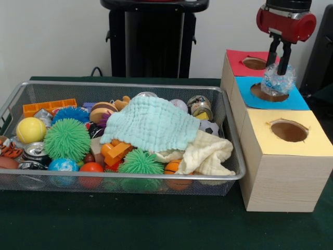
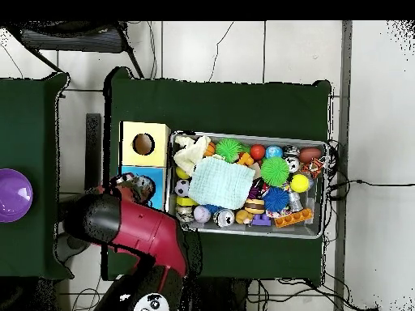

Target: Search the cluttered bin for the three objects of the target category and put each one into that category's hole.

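Observation:
My gripper (image 1: pixel 278 72) hangs at the right over the blue box (image 1: pixel 299 99), shut on a crumpled clear plastic object (image 1: pixel 279 81). The object sits just above the blue box's round hole (image 1: pixel 266 94). Behind it is the red box (image 1: pixel 237 63) with its hole (image 1: pixel 254 63), and in front the yellow box (image 1: pixel 312 143) with its hole (image 1: pixel 289 130). In the overhead view the arm (image 2: pixel 130 227) covers the red box, and the gripper (image 2: pixel 143 188) is over the blue box (image 2: pixel 128 173), beside the yellow box (image 2: pixel 158 134).
The wire bin (image 1: pixel 130 177) is packed with balls, spiky green balls (image 1: pixel 66 139), cans (image 1: pixel 35 151), an orange block (image 1: pixel 49 107) and jars. A teal cloth (image 1: pixel 151 122) and a cream cloth (image 1: pixel 205 153) cover part of its right half. A purple bowl (image 2: pixel 12 194) sits on the side table.

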Robot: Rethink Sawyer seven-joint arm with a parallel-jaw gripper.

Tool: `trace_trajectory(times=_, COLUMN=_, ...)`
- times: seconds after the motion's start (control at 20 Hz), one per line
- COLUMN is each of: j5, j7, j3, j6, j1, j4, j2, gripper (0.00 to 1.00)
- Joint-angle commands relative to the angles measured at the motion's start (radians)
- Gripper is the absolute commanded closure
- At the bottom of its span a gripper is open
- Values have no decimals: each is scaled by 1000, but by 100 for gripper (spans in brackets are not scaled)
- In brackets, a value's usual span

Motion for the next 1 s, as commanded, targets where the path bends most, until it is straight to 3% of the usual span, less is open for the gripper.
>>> trace_trajectory(times=0.05, j5=24, j7=178, j3=103, j6=-45, j1=-28, j4=89, j2=40, gripper=100)
trace_trajectory(times=0.1, j5=19, j7=172, j3=104, j6=-52, j1=-30, j4=89, j2=39, gripper=100)
trace_trajectory(times=0.15, j5=15, j7=166, j3=105, j6=-60, j1=-32, j4=89, j2=39, gripper=0)
trace_trajectory(times=0.5, j5=29, j7=124, j3=156, j6=-59, j1=-94, j4=110, j2=12, gripper=0)
trace_trajectory(times=0.85, j5=-2, j7=128, j3=132, j6=-19, j1=-100, j4=88, j2=3, gripper=0)
trace_trajectory(times=1.0, j5=-48, j7=74, j3=92, j6=16, j1=-132, j4=64, j2=-20, gripper=0)
